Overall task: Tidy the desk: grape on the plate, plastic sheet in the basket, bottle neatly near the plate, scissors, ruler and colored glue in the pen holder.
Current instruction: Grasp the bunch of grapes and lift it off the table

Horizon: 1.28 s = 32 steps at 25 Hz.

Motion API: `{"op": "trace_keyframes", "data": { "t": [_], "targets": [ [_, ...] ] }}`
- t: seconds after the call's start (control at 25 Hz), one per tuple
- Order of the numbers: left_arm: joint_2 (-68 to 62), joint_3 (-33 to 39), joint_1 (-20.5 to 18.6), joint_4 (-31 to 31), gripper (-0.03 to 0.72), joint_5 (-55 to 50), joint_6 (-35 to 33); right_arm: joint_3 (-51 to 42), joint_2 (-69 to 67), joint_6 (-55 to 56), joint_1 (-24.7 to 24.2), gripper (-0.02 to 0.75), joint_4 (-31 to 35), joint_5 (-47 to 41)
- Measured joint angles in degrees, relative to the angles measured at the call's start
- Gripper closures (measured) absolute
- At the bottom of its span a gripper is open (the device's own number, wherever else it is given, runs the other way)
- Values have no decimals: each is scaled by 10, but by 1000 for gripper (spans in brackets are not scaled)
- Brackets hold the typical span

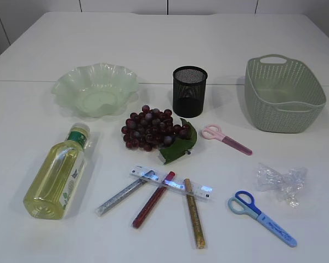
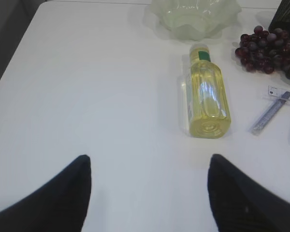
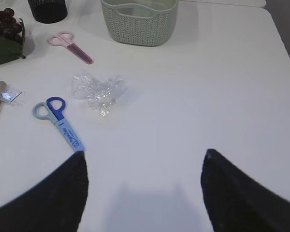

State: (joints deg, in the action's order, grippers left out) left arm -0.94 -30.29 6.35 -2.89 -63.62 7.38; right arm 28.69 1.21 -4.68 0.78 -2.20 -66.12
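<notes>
A bunch of dark grapes point(image 1: 152, 129) on a green leaf lies mid-table, right of the pale green wavy plate point(image 1: 96, 89). A bottle point(image 1: 57, 172) of yellow liquid lies on its side at the left; it also shows in the left wrist view point(image 2: 207, 99). The black mesh pen holder point(image 1: 189, 91) stands behind the grapes. Pink scissors point(image 1: 226, 138), blue scissors point(image 1: 261, 217), a clear ruler point(image 1: 171, 182), three glue sticks point(image 1: 153, 198) and a crumpled plastic sheet point(image 1: 282, 182) lie in front. The green basket point(image 1: 283, 93) is at the right. My left gripper point(image 2: 148, 162) and right gripper point(image 3: 144, 157) are open, empty, above bare table.
The white table has a seam running across behind the plate and basket. The grippers do not show in the exterior view. The table's left edge shows in the left wrist view, its right edge in the right wrist view.
</notes>
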Motion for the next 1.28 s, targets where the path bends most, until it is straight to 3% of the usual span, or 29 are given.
{"op": "trace_keyframes", "data": {
  "t": [1.28],
  "targets": [
    [0, 0, 0, 0, 177, 0, 0, 0, 0, 1, 0, 173, 0, 0]
  ]
}}
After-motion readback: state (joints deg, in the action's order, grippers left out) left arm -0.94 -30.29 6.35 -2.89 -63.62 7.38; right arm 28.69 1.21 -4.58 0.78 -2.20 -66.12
